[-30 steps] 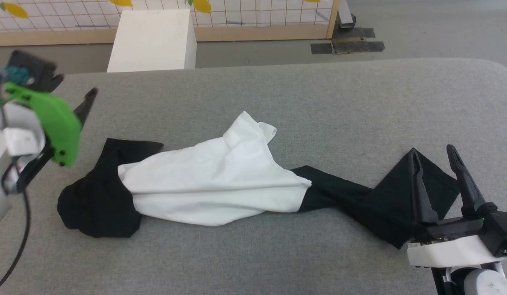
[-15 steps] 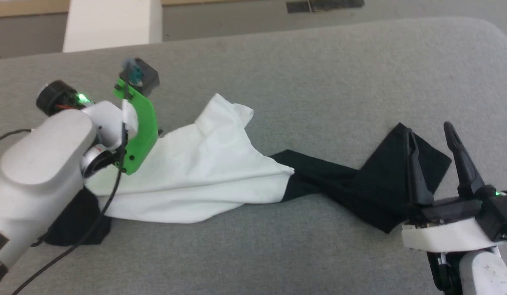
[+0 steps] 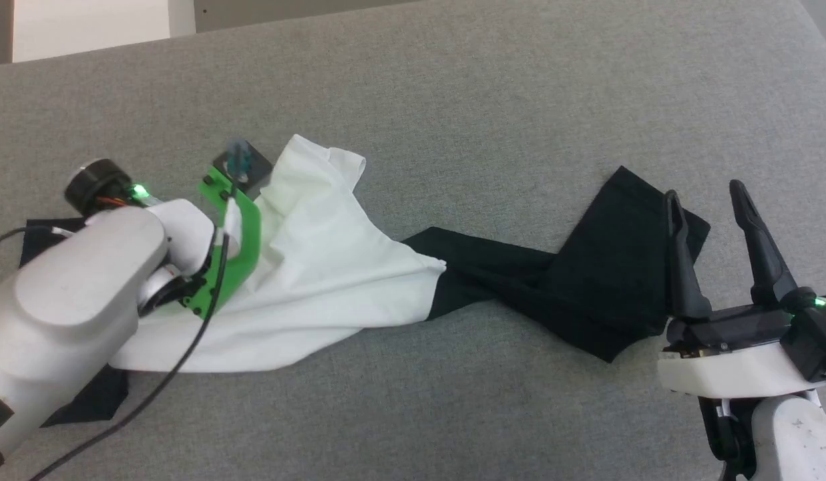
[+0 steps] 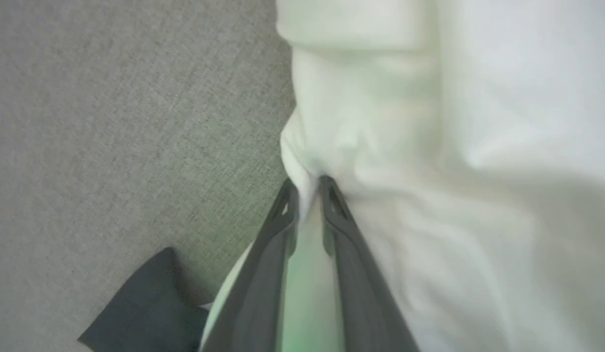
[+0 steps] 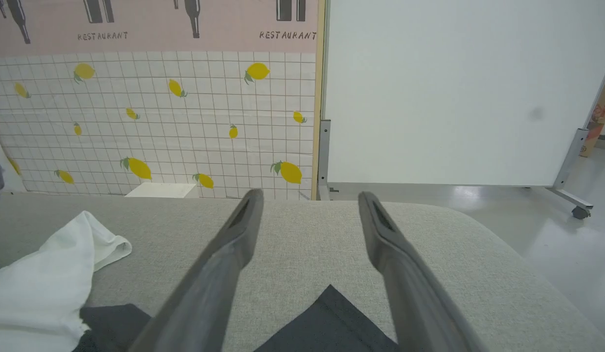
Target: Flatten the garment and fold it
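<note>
- T-shirt (image 3: 332, 267) lies crumpled on the grey padded table (image 3: 493, 100), white body to the left, black sleeve stretched to the right.
- Left gripper (image 4: 309, 188): fingers pressed together, pinching a white fold at the body's edge.
- Right gripper (image 3: 702, 189): fingers spread, over the black sleeve end.

A grey, cloth-covered bench (image 3: 493, 87) with a rounded far-right corner carries one garment (image 3: 332, 267), a T-shirt lying crumpled and unfolded across its width. The white body sits bunched in soft ridges left of centre, with one hemmed corner pointing toward the far edge. From the body a black stretch runs rightward as a twisted band, then widens into a flat black panel near the bench's right side. More black cloth lies flat on the bench at the left, partly hidden. The bench's woven grey covering meets the white cloth's edge.
</note>
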### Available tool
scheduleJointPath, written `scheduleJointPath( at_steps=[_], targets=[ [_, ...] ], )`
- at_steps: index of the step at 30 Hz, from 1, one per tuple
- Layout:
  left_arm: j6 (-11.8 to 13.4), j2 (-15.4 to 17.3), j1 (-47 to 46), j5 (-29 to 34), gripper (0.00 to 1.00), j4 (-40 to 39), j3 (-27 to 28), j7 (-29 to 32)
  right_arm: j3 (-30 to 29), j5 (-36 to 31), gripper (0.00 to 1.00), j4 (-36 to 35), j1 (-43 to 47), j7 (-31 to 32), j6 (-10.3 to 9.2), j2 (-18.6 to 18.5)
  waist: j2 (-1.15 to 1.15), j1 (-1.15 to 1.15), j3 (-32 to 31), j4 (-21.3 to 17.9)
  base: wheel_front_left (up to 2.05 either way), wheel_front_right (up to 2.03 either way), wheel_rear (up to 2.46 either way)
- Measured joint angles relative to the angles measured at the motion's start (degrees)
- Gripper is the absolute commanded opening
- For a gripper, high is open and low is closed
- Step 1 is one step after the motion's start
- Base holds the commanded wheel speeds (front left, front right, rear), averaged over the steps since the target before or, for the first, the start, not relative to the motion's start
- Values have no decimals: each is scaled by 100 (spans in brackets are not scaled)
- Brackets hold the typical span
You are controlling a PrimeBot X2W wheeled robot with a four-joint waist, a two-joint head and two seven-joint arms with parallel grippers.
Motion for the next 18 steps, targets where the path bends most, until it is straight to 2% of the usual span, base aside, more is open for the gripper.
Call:
scheduleJointPath(
  at_steps=[4,11,15,18],
  targets=[
    [-1,86,-113,-111,0,-249,-3,-773,-76,-3,100,-18,21,0,0,2,0,0,-51,90,0,0,0],
    [-18,222,-1158,26,0,-737,53,-1449,-29,-1,100,-65,25,0,0,5,0,-1,-174,284,0,0,0],
    [-19,14,-1651,353,0,-499,55,-1689,126,35,100,-112,-35,0,0,10,0,0,-80,269,0,0,0],
    [-23,-226,-1975,600,0,78,93,-1975,209,91,100,-155,-165,0,0,9,0,0,58,222,0,0,0]
  ],
)
